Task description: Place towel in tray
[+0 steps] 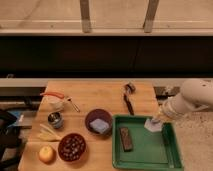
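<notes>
The towel [153, 125], a small white cloth, hangs at the back right corner of the green tray [150, 156], well above its floor. My gripper [159, 118] is right above it at the tray's back right rim and is shut on the towel's top. The white arm [194, 97] reaches in from the right edge of the view.
A brown bar [125, 138] lies in the tray's left half. On the wooden table [100, 95] are a purple bowl with a blue sponge [98, 121], a dark bowl of nuts [71, 146], an apple [46, 154], a banana [47, 134], a can [55, 120], a white cup [54, 101] and a black utensil [129, 100].
</notes>
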`<state>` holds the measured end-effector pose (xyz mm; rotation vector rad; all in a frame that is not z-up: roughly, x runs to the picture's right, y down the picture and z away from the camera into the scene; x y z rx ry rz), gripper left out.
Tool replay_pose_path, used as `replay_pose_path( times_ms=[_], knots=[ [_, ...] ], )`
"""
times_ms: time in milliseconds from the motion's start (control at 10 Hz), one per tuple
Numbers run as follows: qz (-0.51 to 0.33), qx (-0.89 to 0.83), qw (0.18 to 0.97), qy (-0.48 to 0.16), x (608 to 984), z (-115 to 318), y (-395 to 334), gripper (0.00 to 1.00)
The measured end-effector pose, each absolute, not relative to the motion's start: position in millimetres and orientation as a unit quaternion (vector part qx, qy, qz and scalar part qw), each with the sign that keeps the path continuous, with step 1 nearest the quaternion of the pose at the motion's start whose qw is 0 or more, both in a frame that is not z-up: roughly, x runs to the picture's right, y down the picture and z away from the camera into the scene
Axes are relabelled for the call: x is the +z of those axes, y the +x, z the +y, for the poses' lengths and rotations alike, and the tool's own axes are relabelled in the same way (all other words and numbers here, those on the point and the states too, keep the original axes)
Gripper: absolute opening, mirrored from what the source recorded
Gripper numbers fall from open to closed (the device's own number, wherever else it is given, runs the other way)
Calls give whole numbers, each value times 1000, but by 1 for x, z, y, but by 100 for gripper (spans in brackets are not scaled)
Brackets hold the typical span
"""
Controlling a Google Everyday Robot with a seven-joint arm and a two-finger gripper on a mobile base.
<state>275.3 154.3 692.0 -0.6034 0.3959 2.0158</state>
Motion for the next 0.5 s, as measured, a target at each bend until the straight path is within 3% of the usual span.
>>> replay_pose_path(
  times_ms=[500],
  knots=[
    [218,811,453,-299,752,234,272,0]
  ],
)
